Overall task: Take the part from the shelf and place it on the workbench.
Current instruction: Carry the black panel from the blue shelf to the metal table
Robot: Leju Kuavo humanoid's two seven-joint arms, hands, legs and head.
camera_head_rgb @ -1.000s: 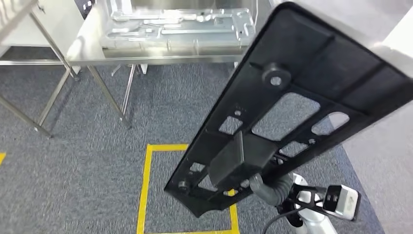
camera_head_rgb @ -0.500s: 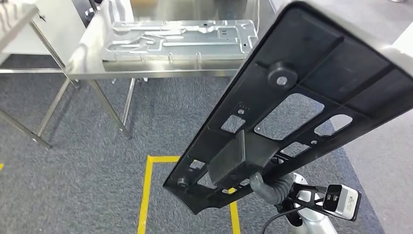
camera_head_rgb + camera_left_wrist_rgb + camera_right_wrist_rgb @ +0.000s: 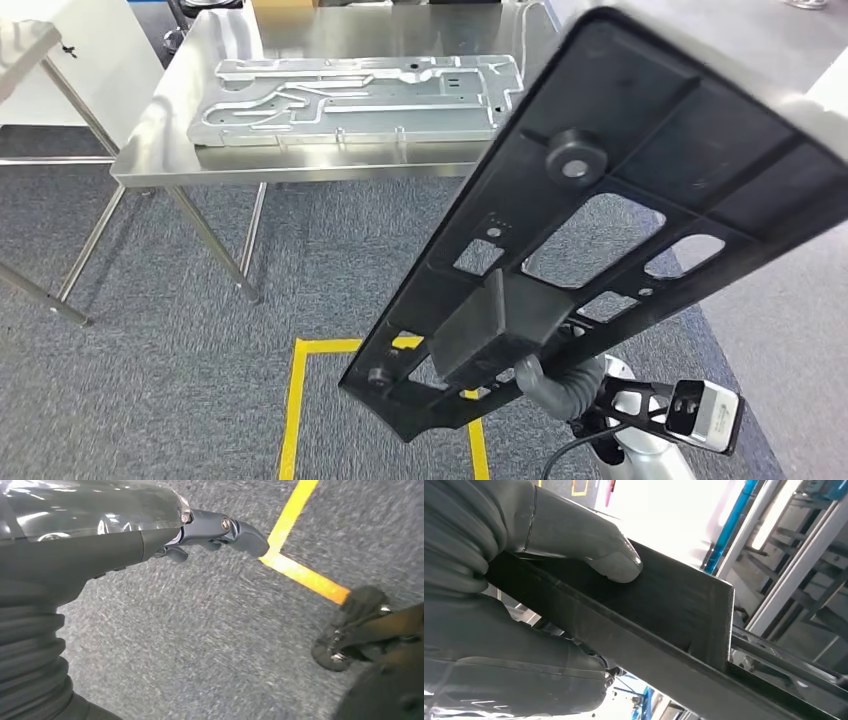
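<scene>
My right hand (image 3: 514,605) grips the black part (image 3: 600,220) by its block-shaped boss, thumb (image 3: 589,545) pressed flat on top. Part is raised and tilted above the carpet, short of the steel workbench (image 3: 150,150). My left hand (image 3: 210,530) hangs over the carpet, holding nothing, fingers loosely extended.

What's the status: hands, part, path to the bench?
Right hand grips the black part, held tilted above the carpet. Left hand open, holding nothing. Workbench ahead; a metal plate already lies on it.
</scene>
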